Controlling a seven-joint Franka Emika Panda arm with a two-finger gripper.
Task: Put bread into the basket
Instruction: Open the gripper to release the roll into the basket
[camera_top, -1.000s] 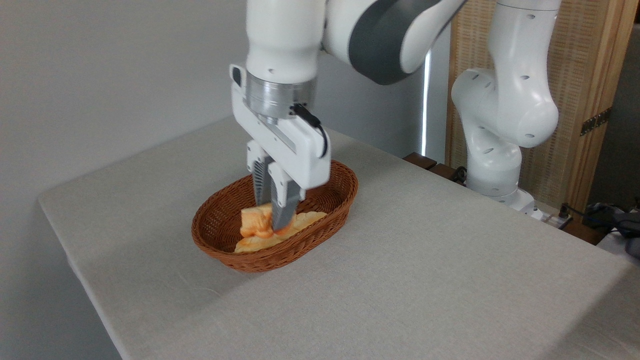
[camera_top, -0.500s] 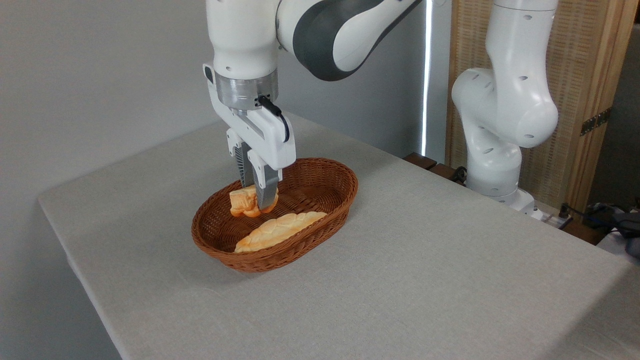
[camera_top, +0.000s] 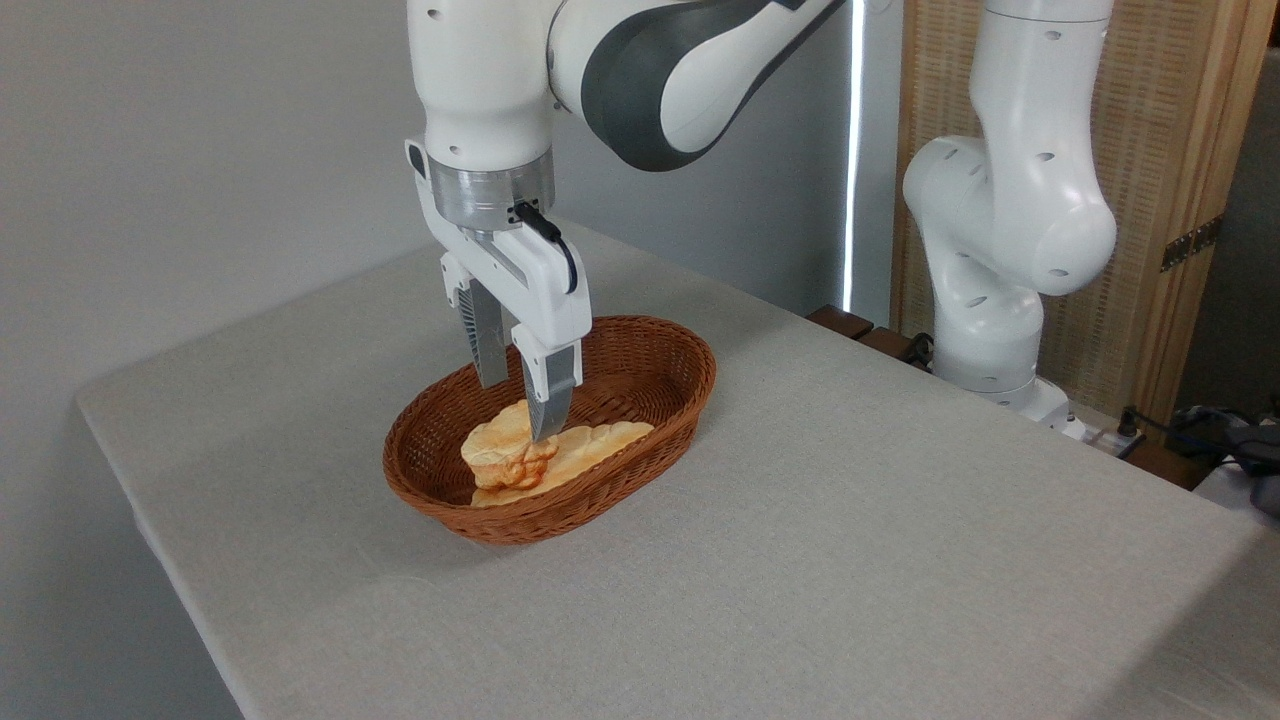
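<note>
Starting from the left, the counter (camera_top: 300, 560) lies bare up to the basket (camera_top: 650, 345), which sits left of its centre. Inside the basket the bread (camera_top: 505, 455) lies at the left-hand end, leaning on the long braided loaf (camera_top: 600, 445) and partly on top of it. The hand (camera_top: 520, 405) hangs straight above the bun with its two fingers spread apart and gripping nothing; the nearer fingertip (camera_top: 548, 420) seems to be just at the top of the bun, though contact is hard to judge from this angle.

In my judgement the bread is already placed, so the risks come from the retreat. If the hand goes sideways instead of up, the finger can push the bun off the loaf, or catch the basket wall and drag the light basket along the counter. Further right stands only the arm's base (camera_top: 990, 370), well apart.
</note>
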